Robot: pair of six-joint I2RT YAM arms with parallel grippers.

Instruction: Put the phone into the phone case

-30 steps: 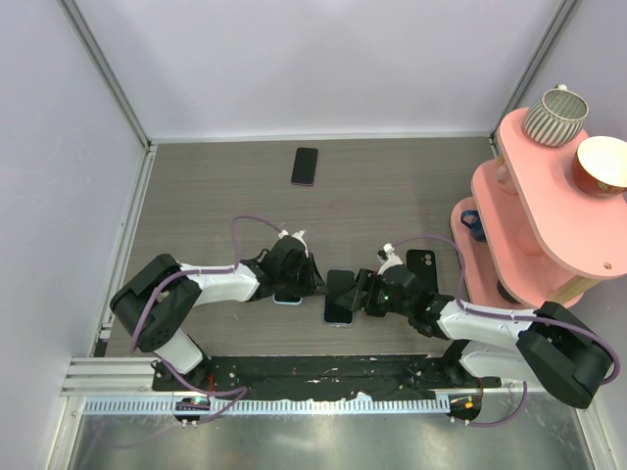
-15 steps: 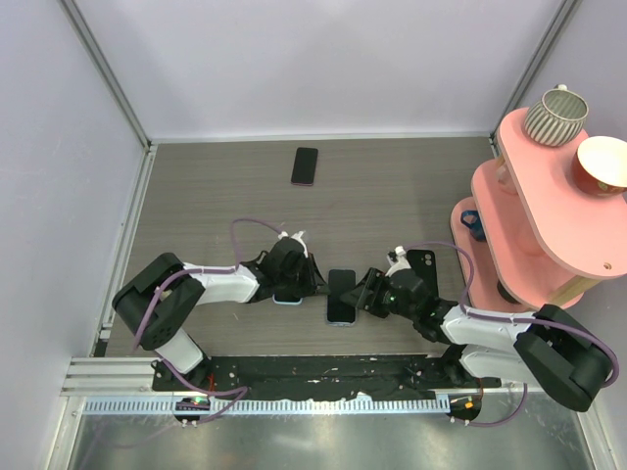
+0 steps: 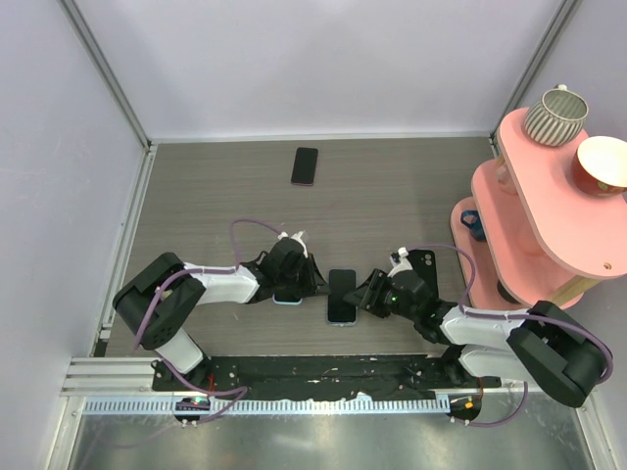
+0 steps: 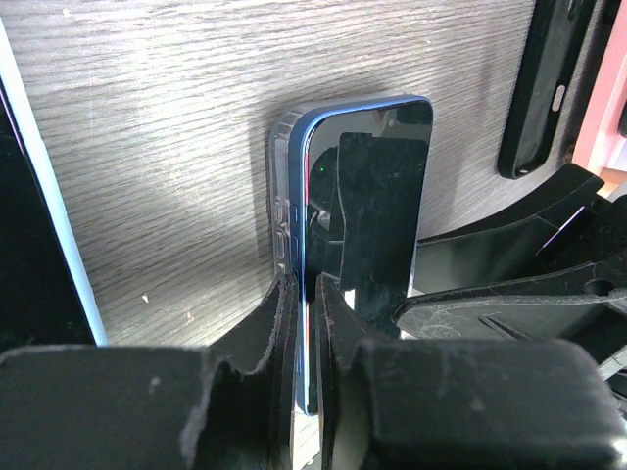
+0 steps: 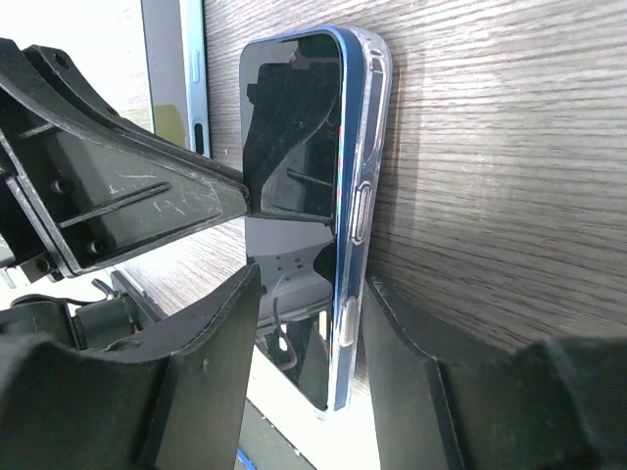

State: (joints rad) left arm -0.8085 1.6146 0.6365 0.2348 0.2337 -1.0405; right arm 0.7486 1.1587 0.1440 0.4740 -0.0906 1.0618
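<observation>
The phone [image 3: 341,294], with a glossy dark screen and a blue-looking rim, lies between the two arms and sits inside the transparent phone case. In the left wrist view the case [image 4: 282,186] wraps the phone's [image 4: 377,186] edge. My left gripper [image 3: 315,284] is shut on the near long edge of phone and case [image 4: 304,284]. My right gripper [image 3: 364,297] is open [image 5: 313,277]: one finger stands off the screen [image 5: 294,127], the other lies close to the case's [image 5: 377,88] back.
A light-blue phone [image 3: 287,298] lies under my left wrist. A black case-like slab [image 3: 421,262] lies right of my right gripper. A black phone with a pinkish rim [image 3: 305,165] lies at the back. A pink tiered shelf [image 3: 529,215] with cups stands at the right.
My right wrist has shifted a little and now sits lower beside the phone. The phone has moved slightly to the right. My left arm has barely moved.
</observation>
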